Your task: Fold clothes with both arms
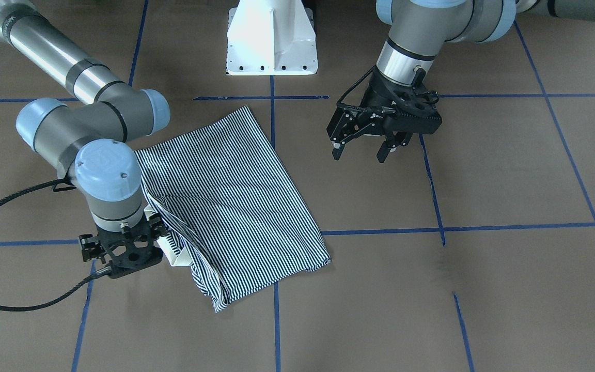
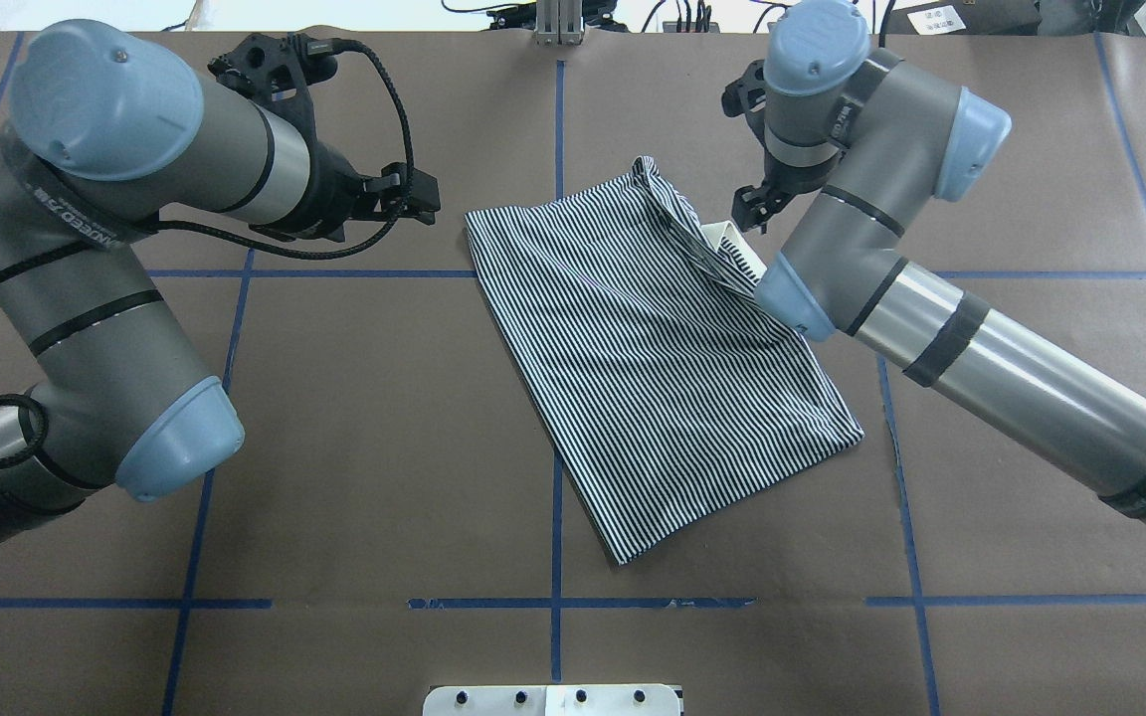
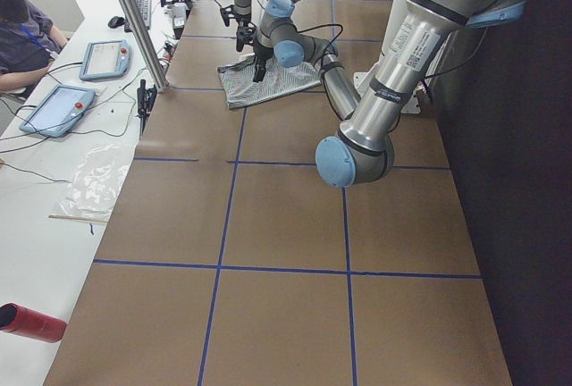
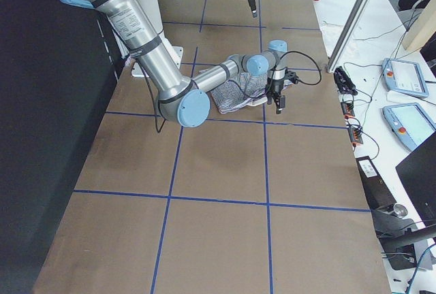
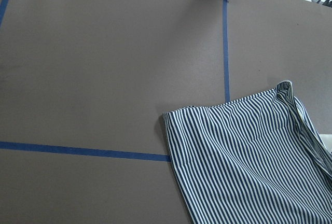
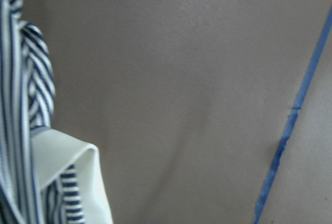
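The striped polo shirt (image 2: pixel 653 368) is seen lying folded into a rough rectangle near the middle of the worktop (image 2: pixel 364 447), set askew to the blue tape lines (image 2: pixel 559 109). One corner points toward the robot-side edge, and the collar end lies toward the far edge, on the robot's right. Along that right-hand side a fold of striped cloth is raised into a ridge, and the white collar (image 2: pixel 732 239) is exposed beneath it.

The right hand (image 2: pixel 752 207) is held pointing downward just beside the collar, at the shirt's far right corner. Its fingers are spread wide, not pinching cloth. In the right wrist view only the striped fold and the collar's rolled edge are shown at the left, with bare worktop beside them.

The left hand (image 1: pixel 359 154) is held above bare worktop, well apart from the shirt on the robot's left side, with its fingers spread wide and nothing between them. The white pedestal base (image 1: pixel 271 46) is seen at the robot-side edge.
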Robot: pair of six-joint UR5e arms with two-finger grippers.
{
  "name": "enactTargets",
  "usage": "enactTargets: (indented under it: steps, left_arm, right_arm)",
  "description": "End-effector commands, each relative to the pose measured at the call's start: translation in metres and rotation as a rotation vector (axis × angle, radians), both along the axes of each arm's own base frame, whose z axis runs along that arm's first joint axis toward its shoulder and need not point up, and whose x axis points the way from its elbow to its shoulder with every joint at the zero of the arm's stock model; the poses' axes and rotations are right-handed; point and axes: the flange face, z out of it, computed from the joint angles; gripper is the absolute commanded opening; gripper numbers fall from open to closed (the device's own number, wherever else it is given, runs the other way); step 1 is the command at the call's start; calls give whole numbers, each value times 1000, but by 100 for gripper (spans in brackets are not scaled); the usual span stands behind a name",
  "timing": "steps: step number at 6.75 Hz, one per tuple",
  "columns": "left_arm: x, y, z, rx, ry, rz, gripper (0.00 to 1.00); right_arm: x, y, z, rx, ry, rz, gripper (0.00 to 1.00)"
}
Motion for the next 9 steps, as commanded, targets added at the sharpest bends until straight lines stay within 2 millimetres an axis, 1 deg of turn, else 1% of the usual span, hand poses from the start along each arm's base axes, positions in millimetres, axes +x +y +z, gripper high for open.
enactTargets:
  steps: [1, 2, 3, 4, 6, 9]
  left_arm:
    - [-1, 1, -1, -1, 1, -1, 100]
    - [-1, 1, -1, 0, 2, -1, 100]
    - [-3, 3, -5, 5, 10, 0, 100]
    - [-3, 5, -6, -6, 19, -6, 100]
    - [-1, 6, -7, -7, 22, -3, 100]
    - [1, 7, -7, -10, 21, -1, 100]
  right_arm:
    - [-62, 37, -53, 46, -43, -81, 100]
    - [-72, 39, -50, 57, -21, -85, 100]
    - [-76, 35, -42, 50, -4, -91, 100]
    - [-79, 33, -28, 34, 18, -93, 100]
    - [-81, 32, -12, 42, 56, -107, 100]
    - [-81, 31, 6, 51, 91, -134, 100]
